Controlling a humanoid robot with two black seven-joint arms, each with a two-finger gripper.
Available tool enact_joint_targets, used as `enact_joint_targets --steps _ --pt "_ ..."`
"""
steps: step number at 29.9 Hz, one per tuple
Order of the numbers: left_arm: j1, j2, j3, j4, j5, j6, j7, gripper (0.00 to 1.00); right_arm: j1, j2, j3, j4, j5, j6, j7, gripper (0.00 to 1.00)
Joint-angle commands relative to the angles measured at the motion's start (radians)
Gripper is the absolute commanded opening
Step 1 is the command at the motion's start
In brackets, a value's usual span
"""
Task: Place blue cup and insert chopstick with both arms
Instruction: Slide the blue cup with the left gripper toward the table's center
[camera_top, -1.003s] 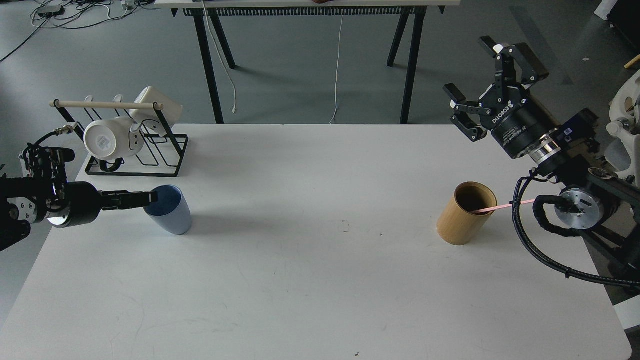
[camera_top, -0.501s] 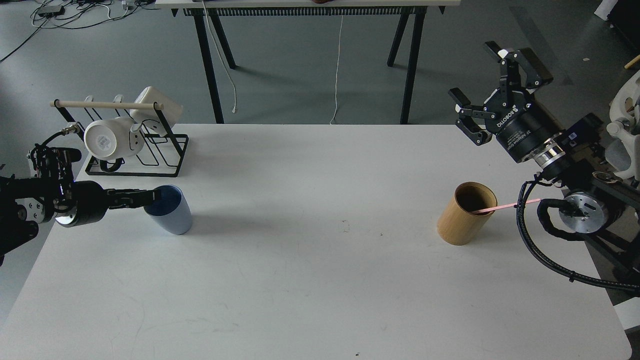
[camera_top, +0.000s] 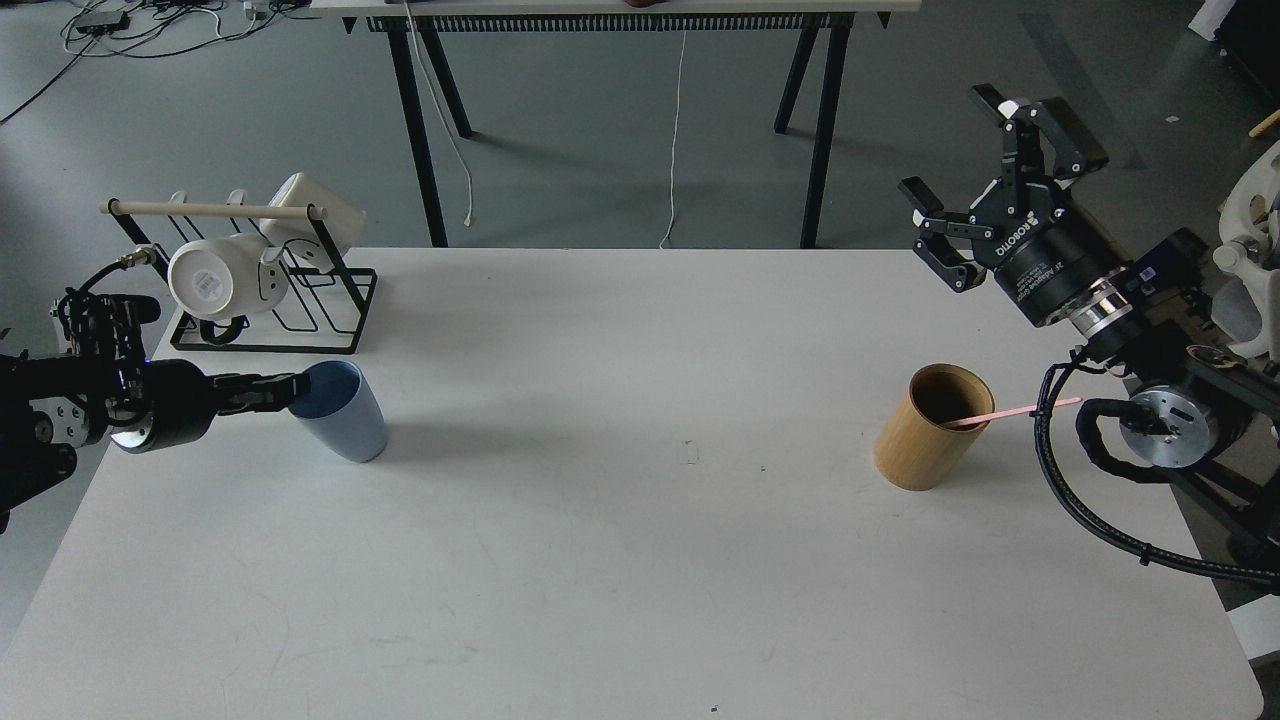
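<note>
Head view, inspected from the operator station: the blue cup (camera_top: 343, 410) stands upright on the white tabletop (camera_top: 620, 520), left side, just in front of the black wire rack (camera_top: 270, 310) that carries two white mugs (camera_top: 215, 280) under a beige wooden rod (camera_top: 215, 210). My left gripper (camera_top: 285, 390) reaches in slanting down from the left edge, its tip at the cup's near rim. Its fingers are seen dark and edge-on; I cannot tell whether they are closed on the rim or merely against it. On the right side, the chopstick (camera_top: 1010, 412) leans inside a tan bamboo cylinder (camera_top: 928, 427), its pink upper end projecting out to the right over the rim. My right gripper (camera_top: 975, 190) is raised well above and behind the cylinder, past the far right corner of the tabletop. Its fingers (camera_top: 940, 262) are spread wide and carry nothing. Cup and cylinder sit well apart.
</note>
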Motion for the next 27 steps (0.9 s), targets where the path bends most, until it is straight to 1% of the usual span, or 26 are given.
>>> enact_joint_targets --steps 1,9,15,17,18,20,23,27 --pt "0.003 0.003 -0.002 -0.004 -0.002 0.0 0.0 0.09 -0.004 0.0 0.0 -0.001 0.0 -0.001 0.0 0.99" --pt "0.007 0.01 -0.009 -0.024 -0.011 0.0 0.0 0.02 -0.018 0.0 0.0 -0.01 0.0 -0.001 0.0 0.99" --pt "0.0 0.02 -0.014 -0.045 -0.016 0.0 0.0 0.01 -0.026 0.0 0.001 -0.011 0.002 -0.001 0.0 0.99" --pt "-0.007 0.054 -0.038 -0.089 -0.016 -0.001 0.0 0.01 -0.026 0.0 0.012 -0.014 0.0 -0.001 0.0 0.99" --pt "-0.018 0.08 -0.06 -0.131 -0.014 -0.005 0.0 0.01 -0.026 -0.002 0.026 -0.019 0.0 -0.001 0.0 0.99" --pt "-0.077 0.097 -0.075 -0.2 -0.014 -0.018 0.0 0.01 -0.026 0.0 0.058 -0.043 0.0 0.002 0.0 0.99" --pt "-0.168 0.06 -0.074 -0.244 -0.016 -0.07 0.0 0.01 -0.023 -0.002 0.122 -0.099 0.0 0.006 0.0 0.99" --pt "-0.252 -0.08 -0.063 -0.202 -0.02 -0.124 0.0 0.01 -0.021 -0.028 0.185 -0.14 0.0 0.011 0.0 0.99"
